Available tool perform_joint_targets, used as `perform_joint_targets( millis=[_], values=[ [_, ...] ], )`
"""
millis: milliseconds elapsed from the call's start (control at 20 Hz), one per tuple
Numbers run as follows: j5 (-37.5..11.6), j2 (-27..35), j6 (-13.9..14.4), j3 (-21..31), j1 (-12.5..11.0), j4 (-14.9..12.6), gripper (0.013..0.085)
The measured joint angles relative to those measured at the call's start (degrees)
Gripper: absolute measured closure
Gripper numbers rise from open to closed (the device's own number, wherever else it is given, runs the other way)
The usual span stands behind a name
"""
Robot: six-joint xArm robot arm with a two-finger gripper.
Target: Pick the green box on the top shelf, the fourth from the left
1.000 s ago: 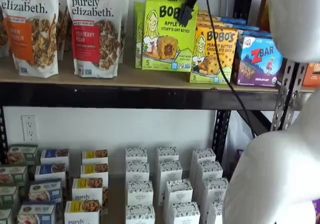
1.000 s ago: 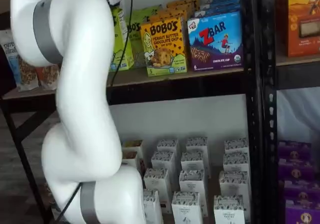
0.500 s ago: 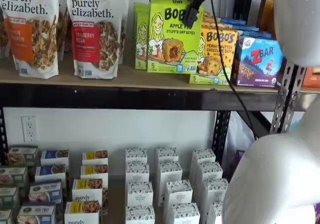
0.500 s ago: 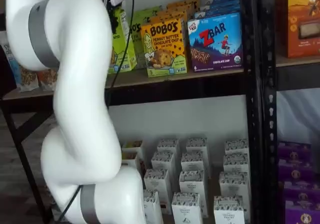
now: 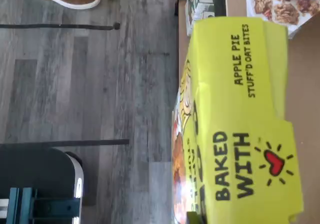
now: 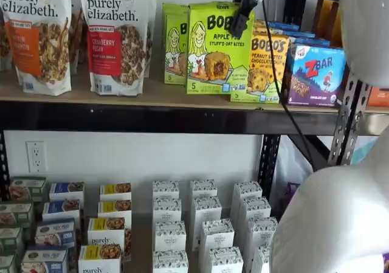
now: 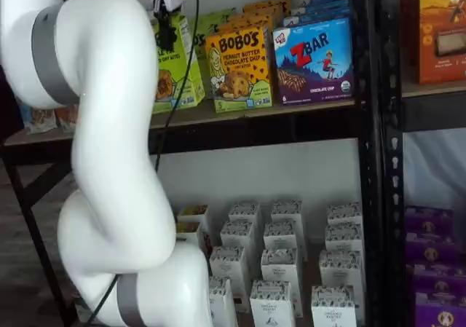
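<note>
Wrist view: we look down on the green box [image 5: 240,119] from above, its lime top panel reading "Apple Pie Stuff'd Oat Bites" and "Baked With" beside a red heart; the fingers themselves do not show here, and grey floor lies far below the box's front edge. Shelf view: the fingers [image 6: 241,19] hang from the view's top edge with a cable beside them, pressed onto the top right of the green box [image 6: 217,47], pinching it. The box stands forward of the second lime box just behind it and to its side, and appears slightly clear of the top shelf [image 6: 152,93], though we cannot be sure it has lifted off. The yellow-orange Bobo's box [image 6: 264,66] sits just beside the fingers on the far side from the granola bags [image 6: 115,36]. Other shelf view: the fingers [image 7: 166,32] clamp the top of the green box [image 7: 173,68], mostly hidden by the white arm [image 7: 109,145]; the blue Zbar box [image 7: 314,61] is well apart. We judge the step as extraction: grasp made, box being drawn out from the row. Next move calls for pulling straight outward and a bit up, keeping the box level so its lower edge clears the shelf's black front beam and does not drag the neighbour.
</note>
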Motion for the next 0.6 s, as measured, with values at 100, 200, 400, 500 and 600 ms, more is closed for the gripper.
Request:
perform_joint_targets(
  millis=[100, 200, 400, 500, 600],
  values=[
    [0.0, -0.4, -0.3, 0.5, -0.3, -0.1, 0.0730],
    [0.1, -1.1, -0.9, 1.3, -0.9, -0.1, 0.0730],
    [0.1, -2.3, -2.0, 2.7, -1.8, -0.3, 0.0730],
    [0.1, -2.8, -2.5, 3.3, -2.3, -0.4, 0.0730],
    [0.1, -3.3, -2.9, 3.9, -2.7, -0.3, 0.0730]
  ],
)
